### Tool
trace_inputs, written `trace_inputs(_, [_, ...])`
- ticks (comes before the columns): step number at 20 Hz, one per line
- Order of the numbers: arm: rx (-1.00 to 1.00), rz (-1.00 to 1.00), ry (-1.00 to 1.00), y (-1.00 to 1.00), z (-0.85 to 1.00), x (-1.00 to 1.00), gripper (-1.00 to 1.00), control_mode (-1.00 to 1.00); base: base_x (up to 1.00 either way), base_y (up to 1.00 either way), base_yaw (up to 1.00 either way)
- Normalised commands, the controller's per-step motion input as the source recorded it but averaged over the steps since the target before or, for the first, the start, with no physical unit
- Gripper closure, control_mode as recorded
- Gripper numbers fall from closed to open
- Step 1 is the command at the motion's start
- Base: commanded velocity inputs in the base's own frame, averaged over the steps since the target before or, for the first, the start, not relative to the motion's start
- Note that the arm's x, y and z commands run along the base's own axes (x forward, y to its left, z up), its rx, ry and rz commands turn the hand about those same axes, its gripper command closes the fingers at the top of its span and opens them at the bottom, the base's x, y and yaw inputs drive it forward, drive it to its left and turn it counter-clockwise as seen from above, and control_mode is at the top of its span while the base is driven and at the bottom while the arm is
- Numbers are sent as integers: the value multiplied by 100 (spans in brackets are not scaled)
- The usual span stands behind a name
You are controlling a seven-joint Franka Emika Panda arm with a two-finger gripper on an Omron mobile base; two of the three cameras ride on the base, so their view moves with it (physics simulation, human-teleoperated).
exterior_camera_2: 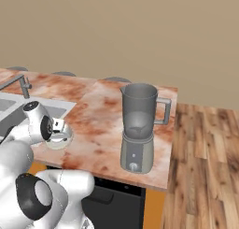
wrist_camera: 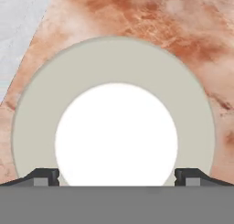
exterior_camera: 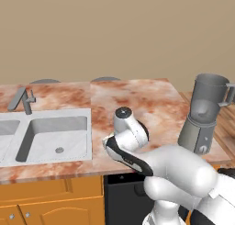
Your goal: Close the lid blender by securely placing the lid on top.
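Note:
The lid (wrist_camera: 114, 81) lies flat on the marble counter, its pale rim around a white raised centre, close beneath the hand. My gripper (wrist_camera: 116, 176) hovers right over it, open, with one dark fingertip (wrist_camera: 45, 176) on each side of the white centre. In the right base view the lid (exterior_camera_2: 59, 142) peeks out under the lowered hand (exterior_camera_2: 56, 127) near the counter's front edge. The blender (exterior_camera_2: 138, 125) stands upright to the right of the lid, its smoky jar open at the top; it also shows at the counter's right end (exterior_camera: 204, 114).
A white sink (exterior_camera: 55, 137) with a faucet (exterior_camera: 23, 100) is set into the counter left of the lid. The counter (exterior_camera_2: 102, 111) ends just right of the blender, with wooden floor (exterior_camera_2: 205, 167) beyond. A dark appliance front (exterior_camera_2: 112, 200) sits below the counter.

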Motion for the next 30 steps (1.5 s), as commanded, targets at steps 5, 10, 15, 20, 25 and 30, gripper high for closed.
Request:
trace_inputs(5, [0, 0, -18, -18, 98, -33, 100, -100, 0, 0, 0])
trace_inputs(10, [1, 0, -13, -31, 99, -29, 100, -100, 0, 0, 0])
trace_inputs(15, [3, 0, -7, -32, 100, -20, 100, -100, 0, 0, 0])
trace_inputs(20, [2, 0, -1, -34, 100, -4, 100, -100, 0, 0, 0])
trace_inputs(25, [0, 0, 0, -31, 100, -6, 100, -100, 0, 0, 0])
trace_inputs(30, [0, -1, 0, -38, 89, -18, 100, -100, 0, 0, 0])
